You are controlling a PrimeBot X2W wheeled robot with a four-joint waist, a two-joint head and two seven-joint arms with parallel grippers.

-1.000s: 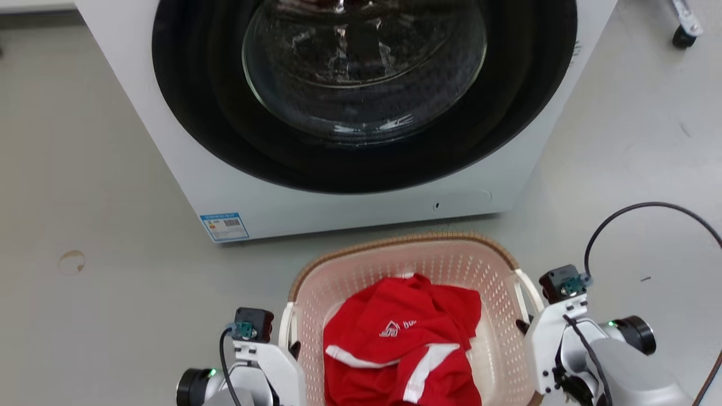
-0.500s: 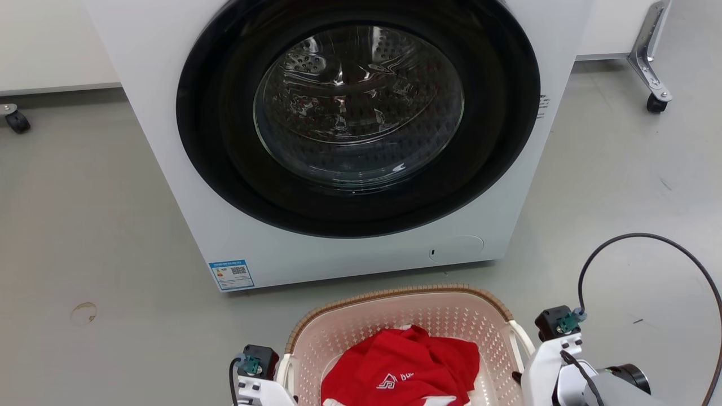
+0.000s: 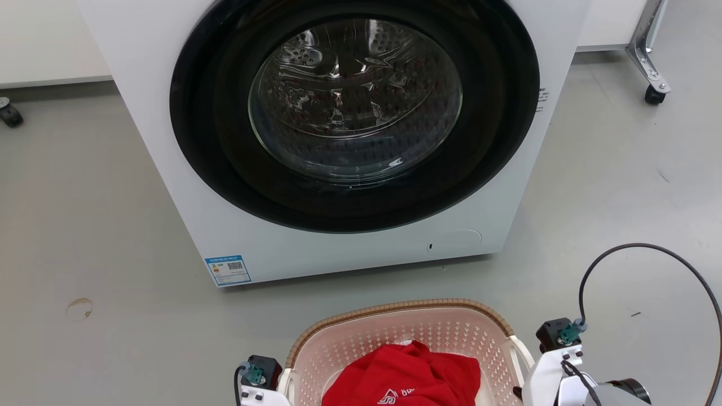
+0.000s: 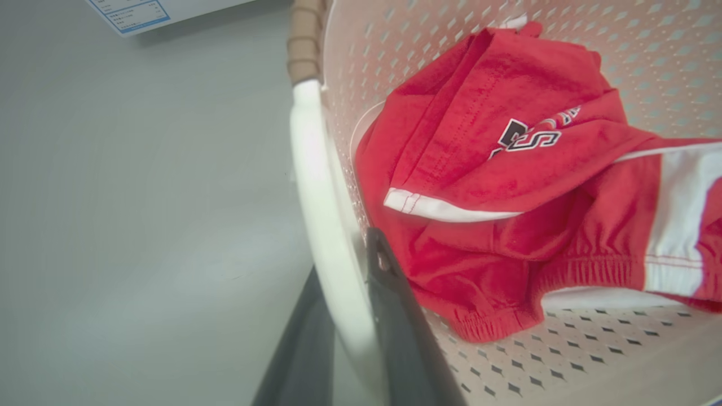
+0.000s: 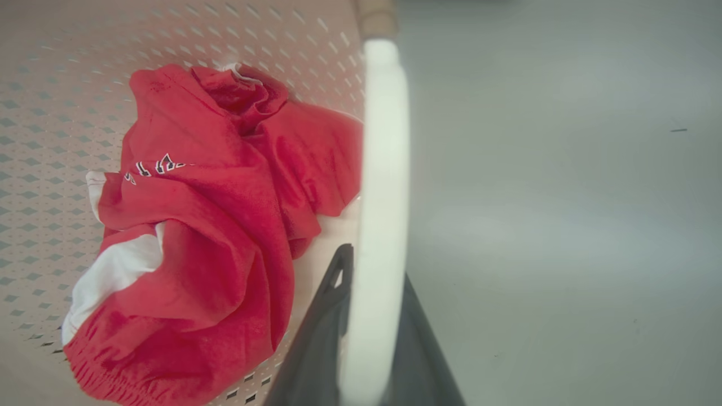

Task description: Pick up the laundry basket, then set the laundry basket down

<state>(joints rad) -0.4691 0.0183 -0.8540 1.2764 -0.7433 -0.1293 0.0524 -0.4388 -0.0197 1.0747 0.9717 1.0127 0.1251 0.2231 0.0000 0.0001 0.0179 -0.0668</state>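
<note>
Nearest first. My left end effector (image 4: 345, 265) is clenched on the white left handle (image 4: 316, 186) of the laundry basket (image 3: 395, 307): one dark finger sits outside the loop, the other inside against the perforated wall. My right end effector (image 5: 375, 268) mirrors it, grasping the right handle (image 5: 383, 141), with a finger on either side of the white bar. Both grips look seated and neither is slipping at the tips.

Contents: one crumpled red garment (image 3: 406, 375) with white trim and a printed logo, lying on the basket bottom, touching neither of my fingers.

Position: the basket is directly in front of me between both wrists, at the bottom edge of the head view. It stands near the washer (image 3: 169, 141) but apart from it, with a strip of bare grey floor (image 3: 84, 225) between the brown rim and the machine's base. The round door glass (image 3: 355, 101) is shut, and the blue label (image 3: 228, 270) shows at the lower corner.

Status, my judgement: the two-handed grasp is done. I cannot tell whether the base is clear of the floor, because the underside is hidden in every view. Remaining: confirm or complete the lift, keep the rim level so the load stays centred, lower the basket to the floor, then release both handles.
</note>
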